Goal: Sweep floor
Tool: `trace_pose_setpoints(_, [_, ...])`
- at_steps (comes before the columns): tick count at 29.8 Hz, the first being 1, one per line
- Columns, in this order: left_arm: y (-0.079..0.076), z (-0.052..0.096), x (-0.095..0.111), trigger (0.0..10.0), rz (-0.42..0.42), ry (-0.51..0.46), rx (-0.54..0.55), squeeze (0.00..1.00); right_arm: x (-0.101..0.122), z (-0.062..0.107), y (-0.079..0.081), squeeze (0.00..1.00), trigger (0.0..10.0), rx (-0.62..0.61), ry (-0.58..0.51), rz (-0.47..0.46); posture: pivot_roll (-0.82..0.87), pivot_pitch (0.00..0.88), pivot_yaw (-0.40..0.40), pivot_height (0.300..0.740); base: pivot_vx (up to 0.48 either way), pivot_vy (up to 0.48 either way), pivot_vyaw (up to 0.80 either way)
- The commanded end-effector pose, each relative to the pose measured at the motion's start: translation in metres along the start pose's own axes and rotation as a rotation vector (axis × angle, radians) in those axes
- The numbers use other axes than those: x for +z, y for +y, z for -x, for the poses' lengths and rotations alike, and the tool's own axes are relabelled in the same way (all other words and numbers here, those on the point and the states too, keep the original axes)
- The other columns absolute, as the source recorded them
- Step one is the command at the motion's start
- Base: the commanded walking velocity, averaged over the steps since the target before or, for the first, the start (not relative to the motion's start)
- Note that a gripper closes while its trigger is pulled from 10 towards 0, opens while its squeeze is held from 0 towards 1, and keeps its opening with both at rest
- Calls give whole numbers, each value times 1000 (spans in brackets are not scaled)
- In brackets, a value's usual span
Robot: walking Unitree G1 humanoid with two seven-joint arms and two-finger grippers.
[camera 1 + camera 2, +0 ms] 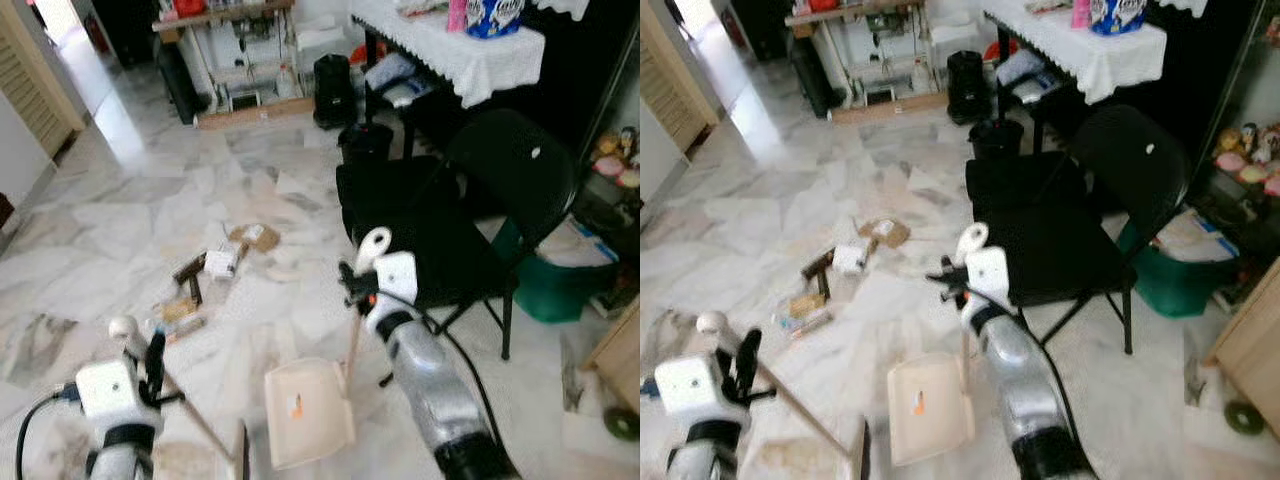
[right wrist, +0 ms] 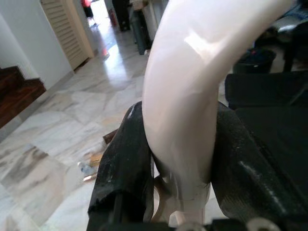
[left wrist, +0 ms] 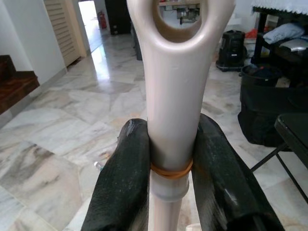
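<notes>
Left eye view: the left gripper [image 1: 152,362], low at the left, is clamped on the broom handle [image 1: 190,408]. That handle's long axis slants from its rounded top end beside the gripper down and rightward toward the floor, meeting the broom head [image 1: 241,452] at the lower edge. In the left wrist view both fingers [image 3: 122,183] press the handle just below its hanging loop.

Scattered litter [image 1: 215,270] — small boxes and wrappers — lies on the marble floor [image 1: 120,220] ahead, between the two arms.

Further right, the beige dustpan [image 1: 305,412] rests on the floor, its tray holding one small orange speck. Its thin handle [image 1: 354,340] rises upright to the right gripper [image 1: 358,285], closed around the white top end — beside a black folding chair [image 1: 480,200].
</notes>
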State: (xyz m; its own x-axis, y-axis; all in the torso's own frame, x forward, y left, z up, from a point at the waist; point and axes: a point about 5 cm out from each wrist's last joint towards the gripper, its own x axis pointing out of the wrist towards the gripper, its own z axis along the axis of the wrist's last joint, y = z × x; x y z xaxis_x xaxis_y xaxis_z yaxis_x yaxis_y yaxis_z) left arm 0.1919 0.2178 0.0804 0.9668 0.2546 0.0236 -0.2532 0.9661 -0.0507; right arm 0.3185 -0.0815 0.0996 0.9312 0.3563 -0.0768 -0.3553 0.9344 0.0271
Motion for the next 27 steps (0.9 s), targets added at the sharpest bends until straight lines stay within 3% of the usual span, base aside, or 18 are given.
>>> trace_pose_setpoints(1, [5,-5,13,10000,-24,-59,12,0,13,-6,9,0,10000,29,-60,18,-98,21,150,740,0,247,406])
trace_pose_setpoints(12, [5,-8,12,10000,-23,-72,32,0,17,-13,10,0,10000,47,-71,28,-121,0,115,740,0,250,78])
trace_pose_setpoints(21, [12,-2,9,10000,-21,-82,112,0,23,-25,11,0,10000,118,-69,131,-128,0,56,740,0,252,0])
trace_pose_setpoints(27, [2,-4,5,10000,-37,-83,92,0,21,-30,10,0,10000,126,-62,155,-120,0,58,740,0,169,0])
